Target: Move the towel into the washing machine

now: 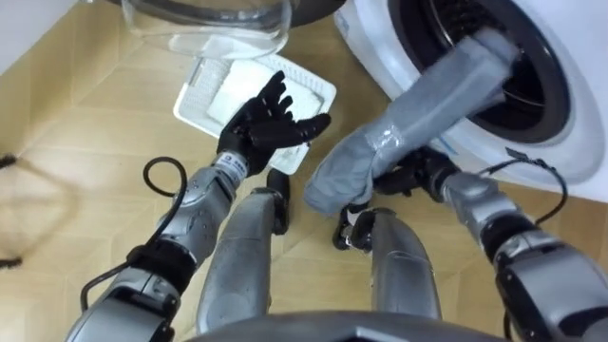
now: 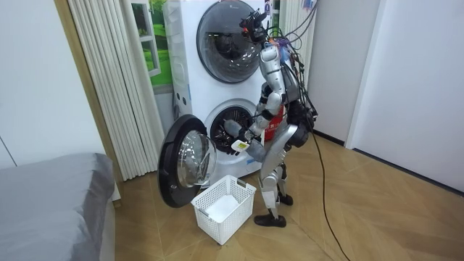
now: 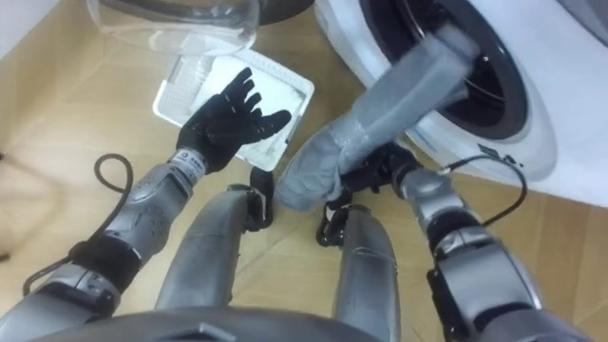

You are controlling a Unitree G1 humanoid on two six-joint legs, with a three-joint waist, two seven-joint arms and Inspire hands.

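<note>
While in right robot hand (image 1: pixel 416 177), towel (image 1: pixel 432 93)

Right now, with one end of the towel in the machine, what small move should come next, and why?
Probably push the right hand further toward the washing machine. The far end of the towel already lies in its opening, but the bunched lower end hangs outside, held in that hand. The left hand is open above the basket, idle.

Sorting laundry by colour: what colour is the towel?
Grey towel, clearest in the left eye view.
</note>
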